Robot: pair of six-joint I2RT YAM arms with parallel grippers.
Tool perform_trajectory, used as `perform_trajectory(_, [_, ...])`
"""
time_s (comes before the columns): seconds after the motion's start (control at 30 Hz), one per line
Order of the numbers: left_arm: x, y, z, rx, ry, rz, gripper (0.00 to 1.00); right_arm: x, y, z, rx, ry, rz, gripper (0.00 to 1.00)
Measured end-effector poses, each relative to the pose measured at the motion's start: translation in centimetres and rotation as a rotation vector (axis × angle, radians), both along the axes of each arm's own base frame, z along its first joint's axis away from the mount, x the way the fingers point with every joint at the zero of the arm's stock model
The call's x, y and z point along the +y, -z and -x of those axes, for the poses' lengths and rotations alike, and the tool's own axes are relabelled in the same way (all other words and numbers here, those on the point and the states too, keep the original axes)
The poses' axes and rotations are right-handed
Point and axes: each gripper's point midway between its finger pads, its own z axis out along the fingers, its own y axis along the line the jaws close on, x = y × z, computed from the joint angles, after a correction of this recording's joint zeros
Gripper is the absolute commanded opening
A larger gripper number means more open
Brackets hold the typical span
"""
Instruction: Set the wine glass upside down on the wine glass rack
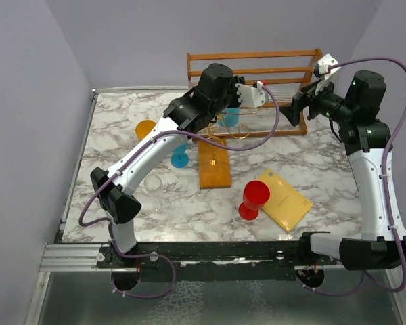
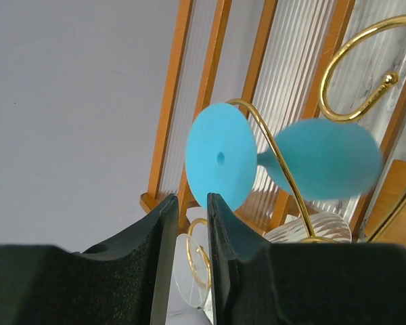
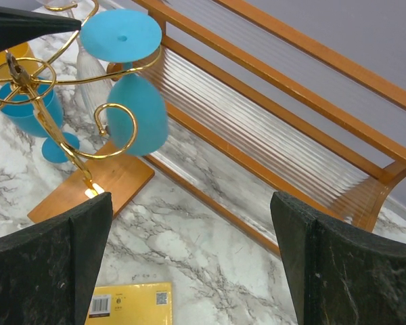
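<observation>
A blue wine glass (image 3: 139, 112) hangs upside down from a curled arm of the gold wire rack (image 3: 111, 108). Its foot (image 3: 122, 34) is on top and its bowl below. The rack stands on an orange-brown wooden base (image 1: 213, 166). The glass also shows in the left wrist view (image 2: 220, 157) and the top view (image 1: 231, 116). My left gripper (image 2: 193, 198) is just short of the glass foot, jaws a narrow gap apart with nothing between them; it also shows in the top view (image 1: 257, 93). My right gripper (image 3: 189, 196) is wide open and empty to the right (image 1: 299, 108).
A wooden slatted shelf (image 1: 257, 61) stands behind the rack. A second blue glass (image 1: 180, 157), an orange glass (image 1: 145, 128), a red glass (image 1: 254, 198), a clear glass (image 1: 155, 184) and a yellow book (image 1: 284, 198) are on the marble table. A clear ribbed glass (image 3: 88, 68) is beside the rack.
</observation>
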Motion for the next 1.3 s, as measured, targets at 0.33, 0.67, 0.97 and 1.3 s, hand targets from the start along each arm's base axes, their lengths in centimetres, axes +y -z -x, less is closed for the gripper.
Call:
perform_trajectory(0.33, [1.8,-1.0,1.9,0.012,0.014,-0.021,0.32,-0.5,1.1,0.2,0.009,-0.004,0.067,1.0])
perform_trajectory(0.67, [3.9,-4.0,5.3,0.04,0.029,0.082,0.55,0.4,5.2,3.5,0.147,-0.146,0.154,0.96])
perform_trajectory(0.97, [5.2,-4.2,6.6,0.085,-0.015,0.153,0.99,3.7,9.6,8.9,0.247,-0.388,0.266,0.94])
perform_trajectory(1.3, [6.8,-4.6,5.6,0.065,-0.102,0.167,0.99,5.2,17.3,13.5,0.411,-0.514,0.367,0.89])
